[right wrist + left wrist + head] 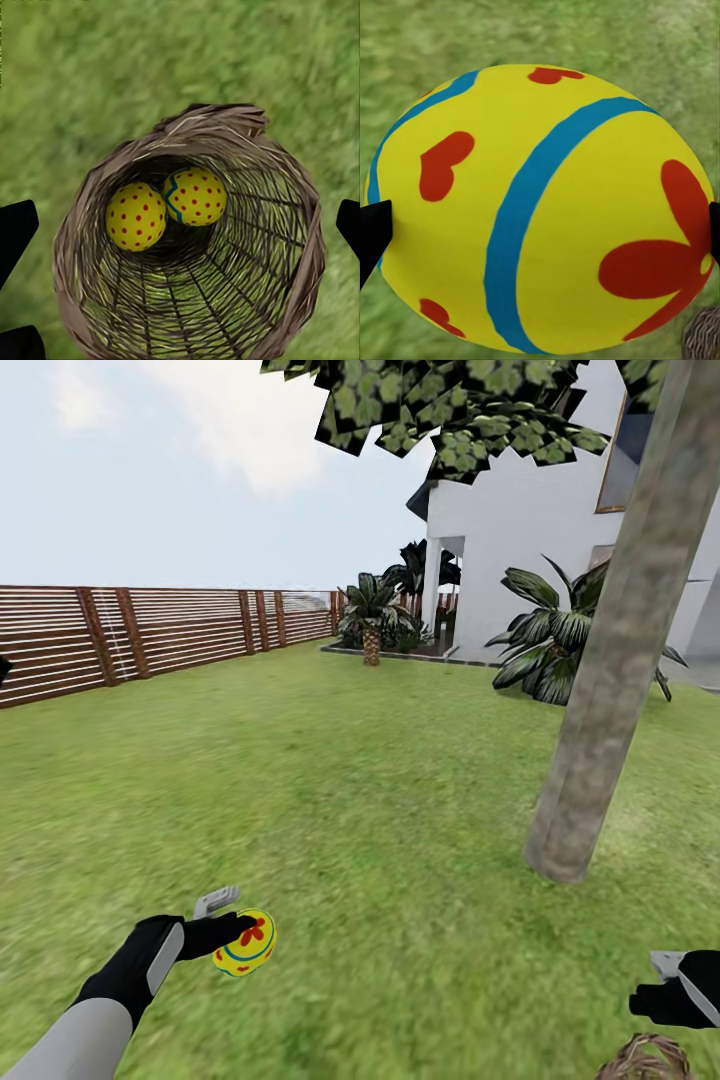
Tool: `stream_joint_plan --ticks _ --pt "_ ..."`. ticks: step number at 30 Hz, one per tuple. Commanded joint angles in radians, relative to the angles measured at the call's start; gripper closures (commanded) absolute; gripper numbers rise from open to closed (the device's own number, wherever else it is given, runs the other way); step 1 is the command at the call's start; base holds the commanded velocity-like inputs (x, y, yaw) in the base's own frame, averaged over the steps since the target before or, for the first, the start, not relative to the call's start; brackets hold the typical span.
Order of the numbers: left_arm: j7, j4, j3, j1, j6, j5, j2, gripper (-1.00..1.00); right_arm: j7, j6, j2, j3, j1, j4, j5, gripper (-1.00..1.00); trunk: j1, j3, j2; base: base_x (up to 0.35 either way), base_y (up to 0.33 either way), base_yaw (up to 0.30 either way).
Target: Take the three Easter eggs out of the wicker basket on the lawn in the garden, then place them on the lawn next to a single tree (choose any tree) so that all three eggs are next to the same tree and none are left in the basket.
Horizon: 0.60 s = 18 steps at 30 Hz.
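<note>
Left claw [232,933] grips one egg [245,942], lower left; it could slip and roll. Right claw [180,217], open, hovers over the wicker basket [296,225].

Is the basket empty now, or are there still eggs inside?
Not empty. Two eggs lie at the bottom of the wicker basket; the left gripper holds the third egg out over the lawn.

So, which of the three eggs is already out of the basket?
The egg with the red flower and blue stripe, clamped in the left gripper above the lawn. The two red-dotted eggs lie inside the wicker basket.
</note>
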State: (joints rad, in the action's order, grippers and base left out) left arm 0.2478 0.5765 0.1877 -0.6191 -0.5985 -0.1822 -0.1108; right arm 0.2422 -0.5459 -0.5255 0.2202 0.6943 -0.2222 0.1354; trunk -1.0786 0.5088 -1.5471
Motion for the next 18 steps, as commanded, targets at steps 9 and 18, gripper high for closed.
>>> stream_joint_plan --ticks 9,18 --pt "0.002 0.0 0.003 -0.001 -0.007 -0.002 0.01 1.0 -0.001 -0.005 -0.002 0.008 0.001 0.001 0.012 -1.0 -0.035 0.029 -0.064 0.0 0.0 0.0" --pt "0.002 -0.012 0.002 -0.001 -0.006 0.003 0.041 1.0 0.0 -0.006 -0.004 0.008 0.001 0.001 0.013 -1.0 -0.069 0.058 -0.127 0.0 0.0 0.0"
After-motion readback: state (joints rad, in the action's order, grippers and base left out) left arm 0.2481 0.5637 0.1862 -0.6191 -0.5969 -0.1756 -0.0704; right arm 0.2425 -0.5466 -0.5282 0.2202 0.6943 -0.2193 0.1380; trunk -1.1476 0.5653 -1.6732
